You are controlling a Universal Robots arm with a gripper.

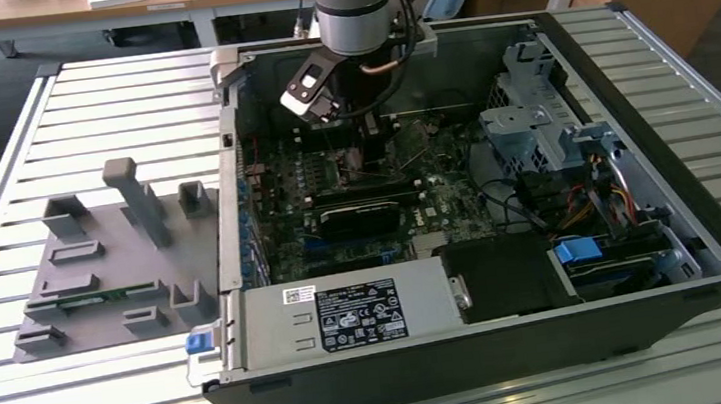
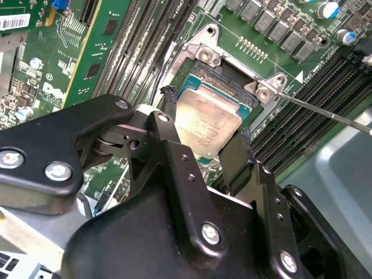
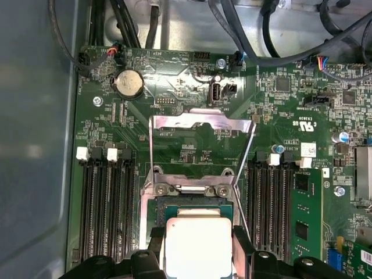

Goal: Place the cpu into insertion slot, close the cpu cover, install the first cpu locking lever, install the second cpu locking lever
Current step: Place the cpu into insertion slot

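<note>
Slatted white tabletop [image 1: 108,98] carries an open computer case [image 1: 486,375] lying on its side, and the arm [image 1: 360,1] reaches down into it over the green board [image 3: 174,81].

In the second wrist view the end effector [image 2: 204,119] is pinching the cpu [image 2: 203,125]. One black finger [image 2: 170,119] sits against one edge and its partner against the opposite edge. The chip sits directly over the slot [image 3: 189,189], whose silvery rim and dark inner edge show just beyond it. It looks very close to the socket floor, but I cannot tell whether it is fully seated.

The cover [image 3: 200,120] stands swung open beyond the slot, so nothing is closed or locked yet. I judge the first step, placing the chip, to be in hand and near its end.

Finishing that step calls for the chip to be square with the rim and level. It should come down gently, without sideways drag, since a tilted corner could catch on the socket. The fingers should let go only when the chip lies flat.
</note>
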